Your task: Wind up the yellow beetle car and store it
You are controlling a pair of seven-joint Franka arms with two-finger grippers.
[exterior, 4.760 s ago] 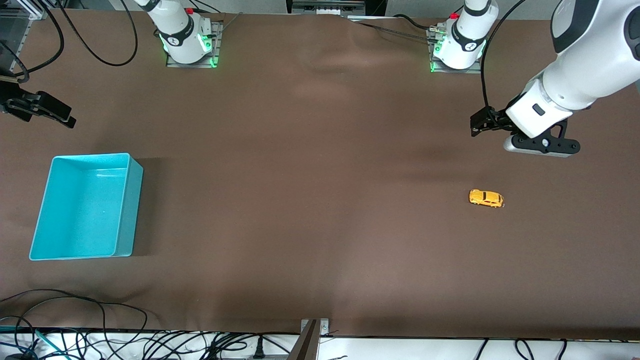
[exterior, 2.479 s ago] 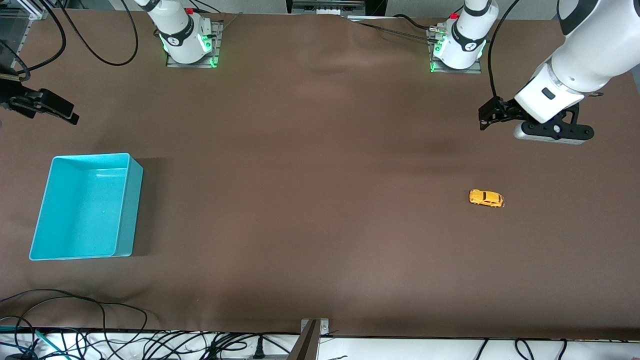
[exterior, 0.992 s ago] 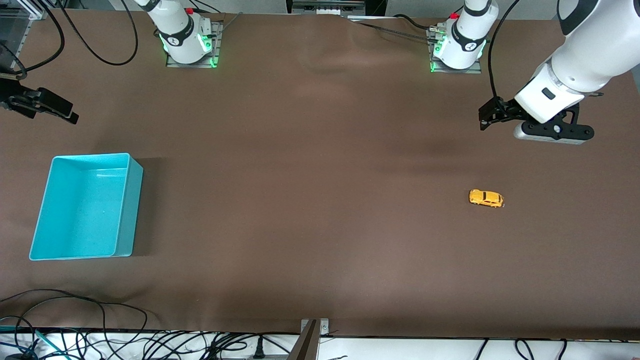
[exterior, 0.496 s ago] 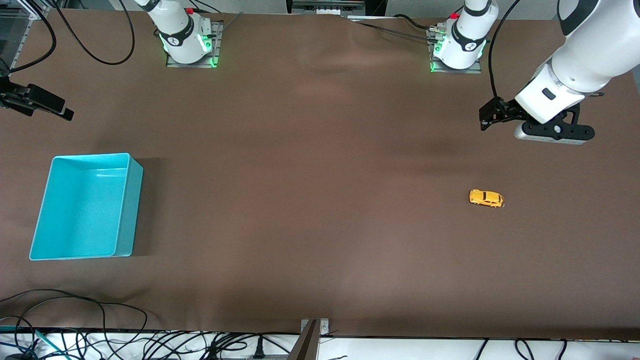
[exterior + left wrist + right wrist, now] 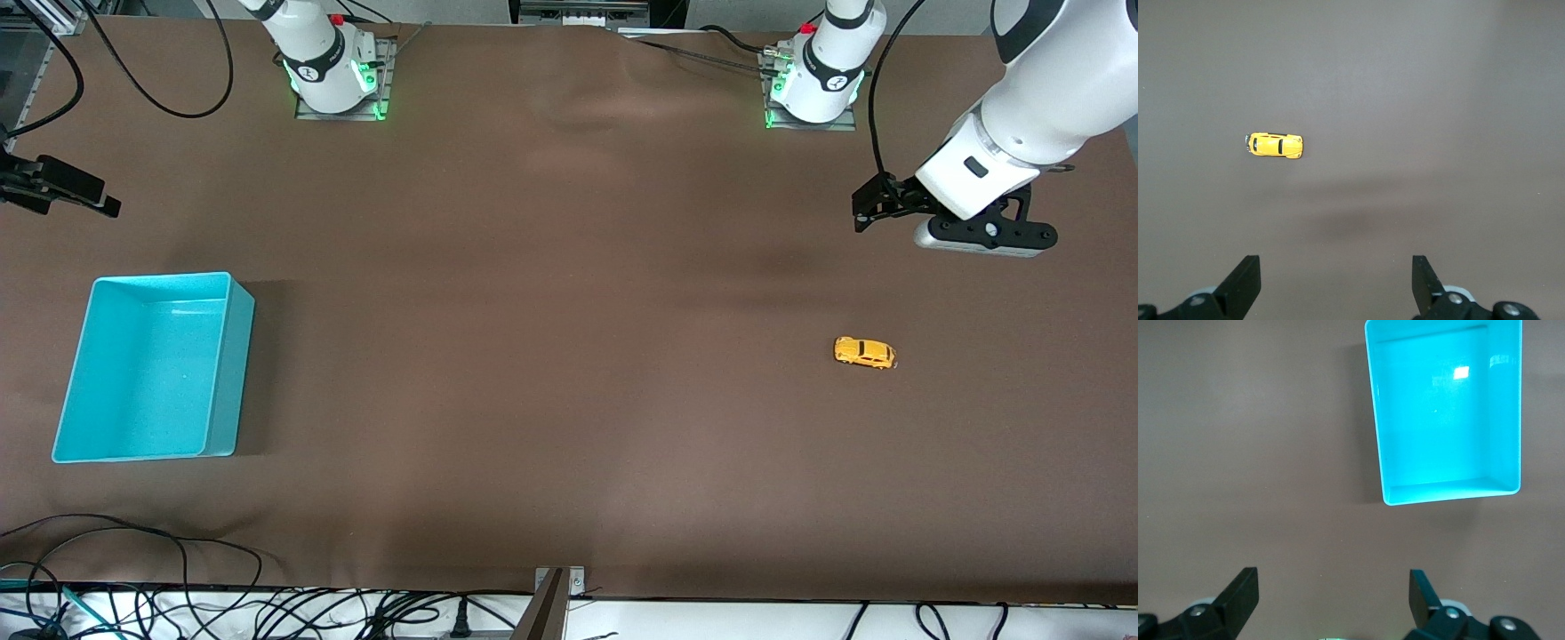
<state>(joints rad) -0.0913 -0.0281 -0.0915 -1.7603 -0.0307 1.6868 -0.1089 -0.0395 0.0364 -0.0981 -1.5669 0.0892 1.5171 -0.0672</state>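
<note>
One yellow beetle car [image 5: 864, 353] well apart from the wide-spread left gripper [image 5: 864, 213]

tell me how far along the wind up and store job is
Nothing looks done yet. The tiny yellow-orange toy beetle car sits untouched on the brown table, and the rectangular turquoise plastic bin at the right arm's end holds nothing. The left gripper hangs above the table near the car, jaws open; the right gripper hangs near the bin, jaws open. Grasping, winding and storing all remain.
</note>
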